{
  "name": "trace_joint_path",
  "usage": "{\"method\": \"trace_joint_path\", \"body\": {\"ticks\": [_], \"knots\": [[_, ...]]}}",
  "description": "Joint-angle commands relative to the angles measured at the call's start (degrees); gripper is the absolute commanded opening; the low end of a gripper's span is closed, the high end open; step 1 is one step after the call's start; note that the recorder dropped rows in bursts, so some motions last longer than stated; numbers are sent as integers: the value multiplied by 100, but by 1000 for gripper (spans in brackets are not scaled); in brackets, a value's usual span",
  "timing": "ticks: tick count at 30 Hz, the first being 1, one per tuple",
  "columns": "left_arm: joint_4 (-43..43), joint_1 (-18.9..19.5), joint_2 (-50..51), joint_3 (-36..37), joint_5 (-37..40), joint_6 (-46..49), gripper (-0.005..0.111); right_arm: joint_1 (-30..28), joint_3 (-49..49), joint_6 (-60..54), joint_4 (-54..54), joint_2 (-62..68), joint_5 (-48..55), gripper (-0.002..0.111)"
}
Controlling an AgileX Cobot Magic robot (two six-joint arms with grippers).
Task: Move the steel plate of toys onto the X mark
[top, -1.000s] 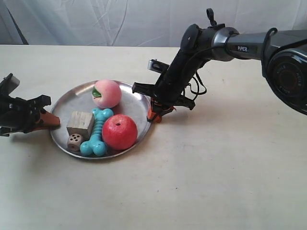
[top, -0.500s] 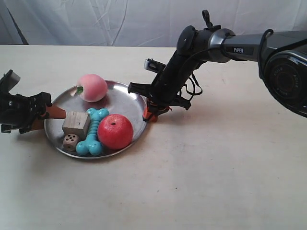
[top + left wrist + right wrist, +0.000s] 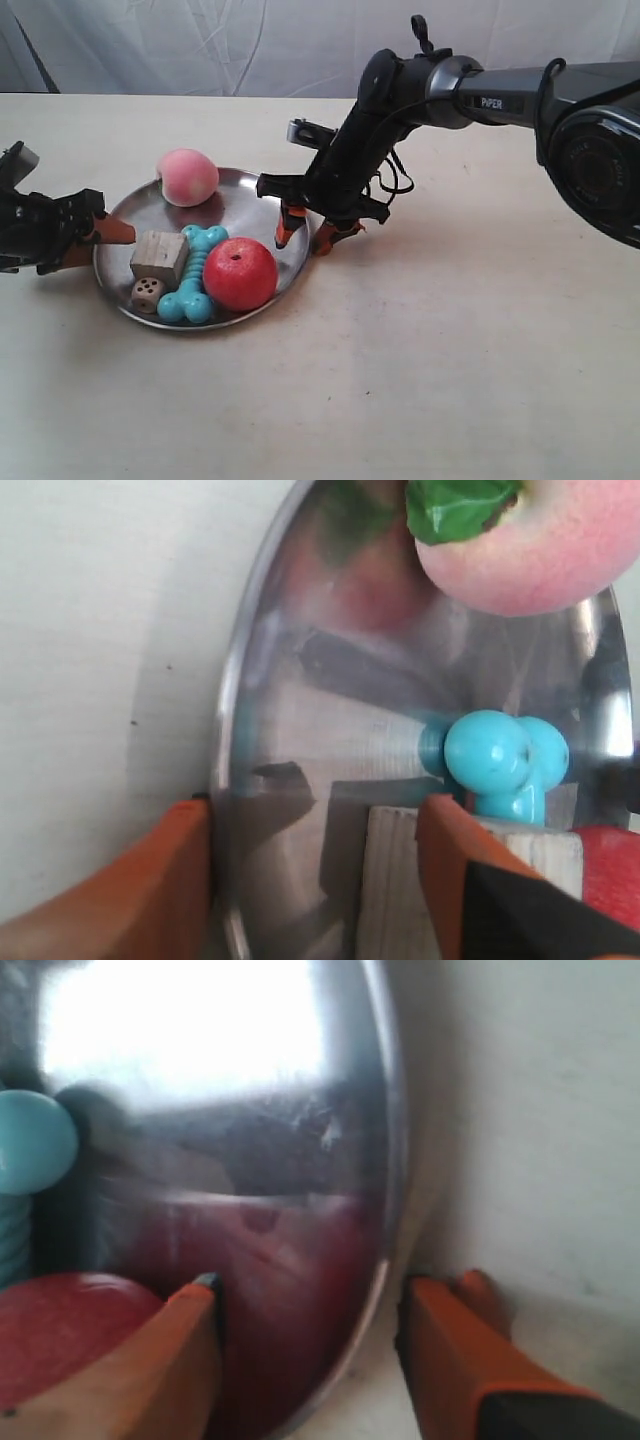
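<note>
The steel plate lies on the beige table holding the pink peach, red apple, turquoise bone, wooden cube and brown die. My left gripper, at the exterior view's left, is open astride the plate's rim: one orange finger is outside it, the other inside against the cube. My right gripper, at the opposite side, is open too, with the rim between its fingers and the apple nearby. The X mark is out of view.
The right arm reaches in from the exterior view's right, above the table. A white cloth backdrop hangs behind the table's far edge.
The plate slid toward the exterior view's left with the right gripper, and the peach rolled to its far rim. The right gripper's fingers then spread apart from the rim.
</note>
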Motion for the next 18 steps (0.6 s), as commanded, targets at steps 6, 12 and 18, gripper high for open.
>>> {"method": "trace_joint_path", "body": {"ticks": [6, 12, 18], "knots": [[-32, 238, -322, 0, -158, 44, 56, 3, 30, 458, -1136, -357, 151, 53], [-32, 238, -366, 106, -364, -153, 51, 3, 30, 490, -1262, -635, 220, 53], [-32, 238, -764, 82, -1033, -587, 13, 3, 30, 490, -1758, -1248, 246, 20]]}}
